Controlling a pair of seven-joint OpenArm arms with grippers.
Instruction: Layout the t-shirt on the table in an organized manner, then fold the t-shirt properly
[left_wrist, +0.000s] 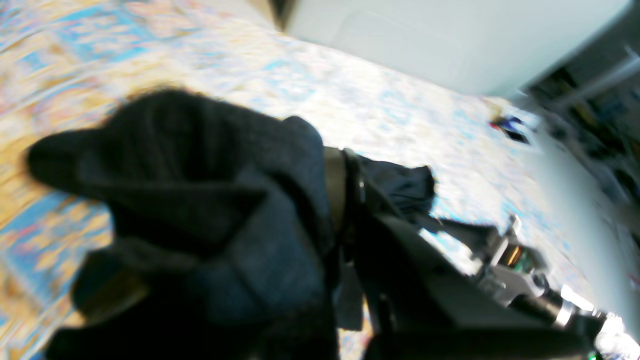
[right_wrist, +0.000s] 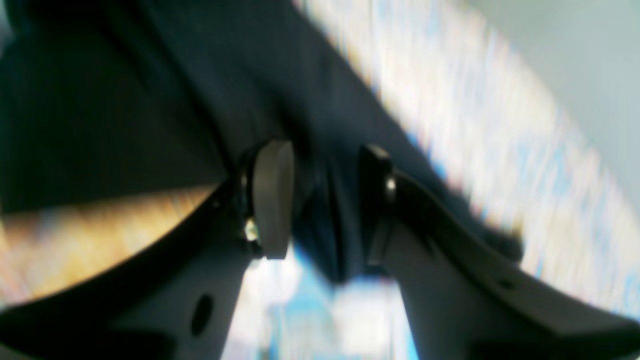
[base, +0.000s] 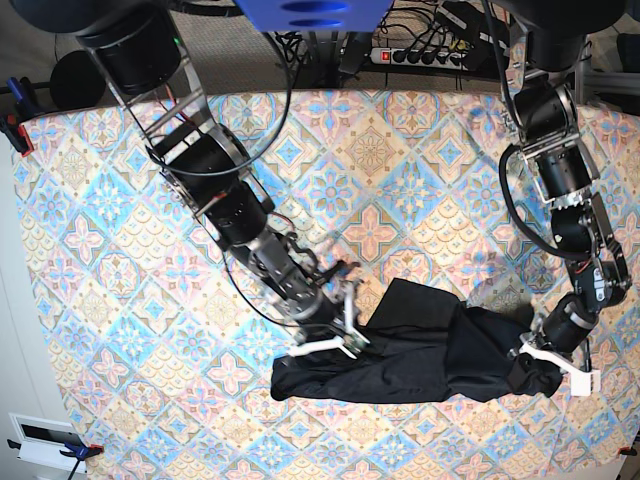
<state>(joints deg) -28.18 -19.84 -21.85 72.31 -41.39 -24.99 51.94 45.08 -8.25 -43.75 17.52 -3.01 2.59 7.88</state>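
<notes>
Biggest risk I'm seeing: only the left arm is holding the t-shirt (base: 420, 345), and if it tugs harder the cloth could be slipping out of its gripper — or the whole thing is just bunching into a rope instead of spreading flat.

The left gripper (base: 548, 362) is clamped nearly shut on a thick wad of fabric. The right gripper (right_wrist: 325, 200) is sitting about half open with a fold of cloth loose between its pads.

The shirt itself is looking plain black, soft and badly crumpled — stretched in a twisted band near the front edge of the table (base: 120, 250), no sleeves or collar laid out.
</notes>
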